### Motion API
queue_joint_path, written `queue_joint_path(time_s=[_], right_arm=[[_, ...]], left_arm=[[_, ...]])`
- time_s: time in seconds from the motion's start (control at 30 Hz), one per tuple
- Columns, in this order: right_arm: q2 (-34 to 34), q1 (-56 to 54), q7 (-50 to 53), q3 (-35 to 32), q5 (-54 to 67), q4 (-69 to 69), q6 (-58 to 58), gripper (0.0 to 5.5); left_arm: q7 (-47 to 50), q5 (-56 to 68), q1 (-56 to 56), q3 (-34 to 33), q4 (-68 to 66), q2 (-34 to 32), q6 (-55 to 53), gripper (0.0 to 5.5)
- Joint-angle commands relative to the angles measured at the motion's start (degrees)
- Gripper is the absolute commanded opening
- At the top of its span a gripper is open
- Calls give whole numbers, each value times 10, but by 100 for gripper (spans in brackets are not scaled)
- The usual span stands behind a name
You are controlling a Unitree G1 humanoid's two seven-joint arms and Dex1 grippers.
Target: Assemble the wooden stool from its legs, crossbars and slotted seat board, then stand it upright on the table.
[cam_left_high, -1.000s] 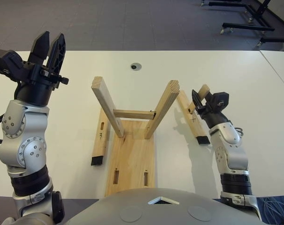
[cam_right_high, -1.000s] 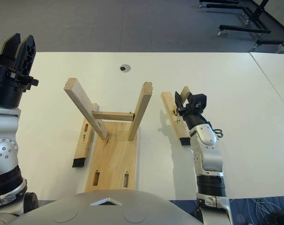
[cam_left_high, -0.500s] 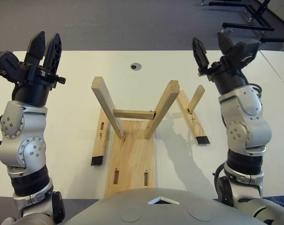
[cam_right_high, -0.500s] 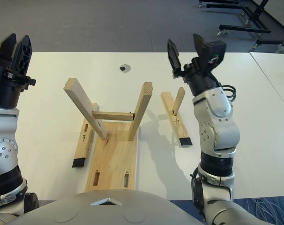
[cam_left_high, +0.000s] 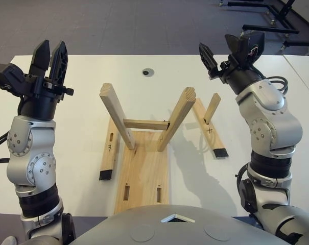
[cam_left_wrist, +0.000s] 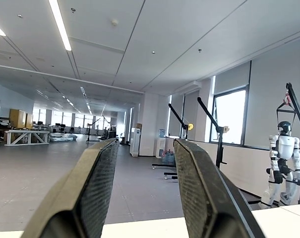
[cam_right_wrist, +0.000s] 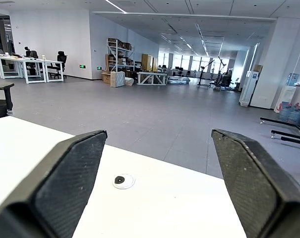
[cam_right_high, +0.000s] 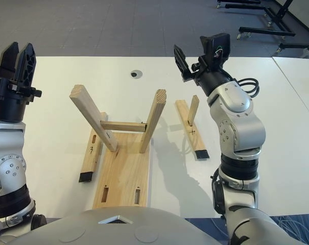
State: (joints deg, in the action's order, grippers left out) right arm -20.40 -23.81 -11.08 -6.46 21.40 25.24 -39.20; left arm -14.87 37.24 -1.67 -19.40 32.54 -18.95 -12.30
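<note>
The slotted seat board [cam_left_high: 142, 171] lies flat on the table [cam_left_high: 93, 71]. Two legs [cam_left_high: 116, 115] stand splayed on its far end, joined by a crossbar [cam_left_high: 145, 124]. A loose leg [cam_left_high: 109, 150] lies along its left edge. Another leg [cam_left_high: 209, 133] lies just right, with a second crossbar [cam_left_high: 212, 108] rising from it. The left gripper [cam_left_high: 51, 47] is raised, narrowly parted and empty. The right gripper [cam_left_high: 215, 43] gapes wide above the right pieces, also empty.

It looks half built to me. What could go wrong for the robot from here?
The two standing wooden legs splay apart on the flat slotted seat board, joined only by one thin crossbar; a nudge might tip them out. The short crossbar stuck in the loose leg lying on the right tilts and may drop out when lifted.
</note>
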Motion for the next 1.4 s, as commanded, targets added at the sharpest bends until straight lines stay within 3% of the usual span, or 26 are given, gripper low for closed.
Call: queue_joint_path(time_s=[0.03,0.2,0.37,0.47,0.77,1.0,1.13,1.2,1.4], right_arm=[[6,-45,-3,-17,16,6,1,390],[7,-47,-11,-7,10,0,12,390],[-22,160,-39,62,-93,-151,105,390],[-8,237,-41,45,-87,-214,102,390],[34,96,-22,-25,35,-79,64,390],[-13,16,1,-137,38,-149,96,390],[-60,115,-35,-161,4,-191,116,390],[-80,194,-70,-141,-14,-190,110,390],[-112,361,-145,-95,12,-50,22,390]], left_arm=[[3,-8,8,1,4,3,3,202],[5,-10,12,-1,6,3,5,202],[-4,-1,-4,15,-2,-5,-12,202],[-14,10,-16,11,-11,-16,-23,202],[-20,4,-12,5,-22,-10,-13,202],[-11,-4,4,-2,-10,0,0,202],[-2,-2,29,-9,10,8,7,202],[3,0,43,-10,22,16,10,202],[17,-5,72,-8,49,29,14,202]])
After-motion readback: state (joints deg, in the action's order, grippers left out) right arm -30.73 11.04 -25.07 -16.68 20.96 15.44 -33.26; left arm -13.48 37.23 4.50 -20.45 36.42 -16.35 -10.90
